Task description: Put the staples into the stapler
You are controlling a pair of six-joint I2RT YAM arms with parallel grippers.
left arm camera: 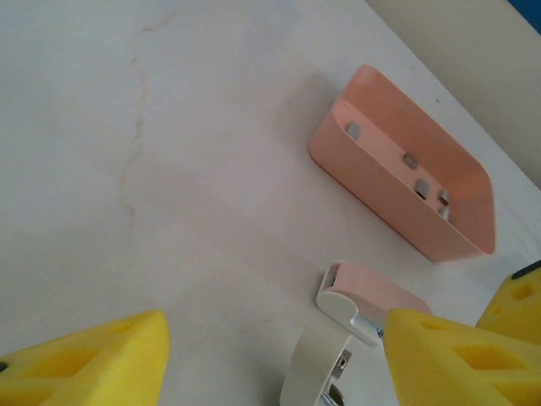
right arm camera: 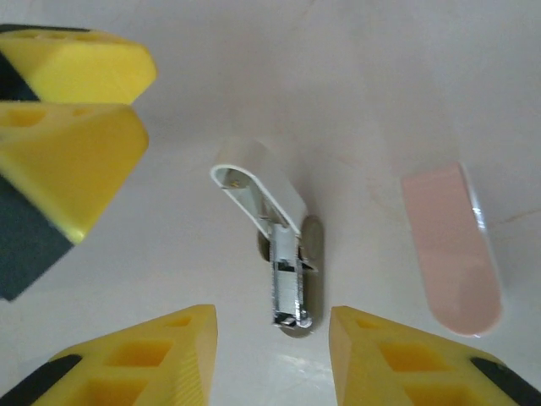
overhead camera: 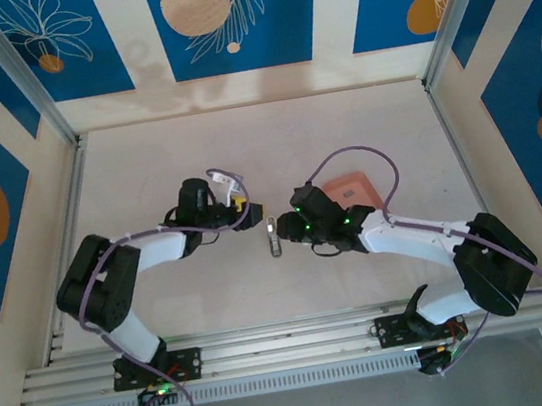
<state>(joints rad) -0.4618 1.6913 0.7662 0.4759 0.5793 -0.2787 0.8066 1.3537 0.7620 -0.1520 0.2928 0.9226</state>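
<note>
Right gripper (right arm camera: 270,338) hangs slack, jaws apart, above the stapler (right arm camera: 286,279), which lies open on the table between the arms; left gripper (left arm camera: 275,334) is slack too, empty. Second stapler (right arm camera: 450,254) lies beside, tray (left arm camera: 363,173) beyond; loading seems undone

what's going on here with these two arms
A robot is working on a small stapler that lies opened on the table. The right gripper is open, its fingers above the stapler without gripping it. The left gripper is open too, close by. A small pink-white stapler lies beside the opened one, apart from it.
</note>
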